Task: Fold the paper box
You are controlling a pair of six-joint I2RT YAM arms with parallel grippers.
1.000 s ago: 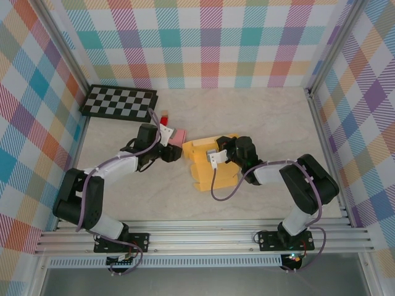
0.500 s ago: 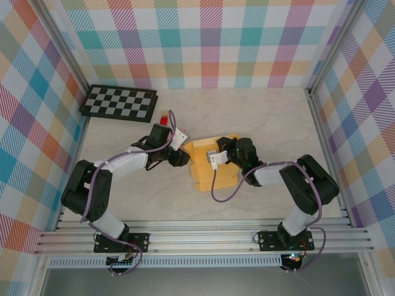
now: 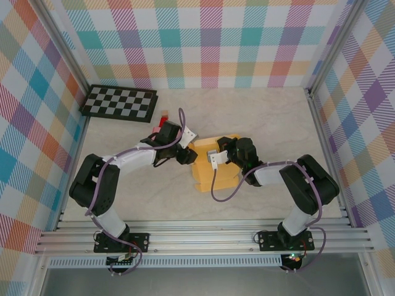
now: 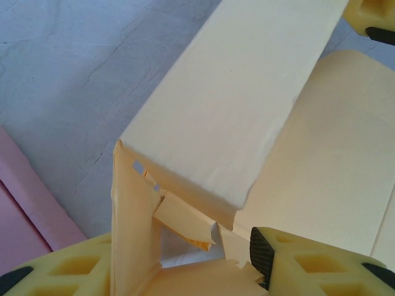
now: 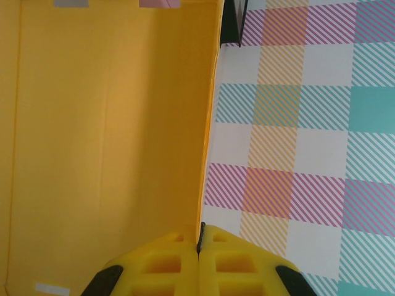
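Advancing left jaws, now at box [image 3: 201, 174]

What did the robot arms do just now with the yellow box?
The left arm swung right, off the pink sheet, and its open jaws now straddle the yellow box's left corner. The right arm stayed put, jaws pinched shut on the box's wall. The box looks unmoved.
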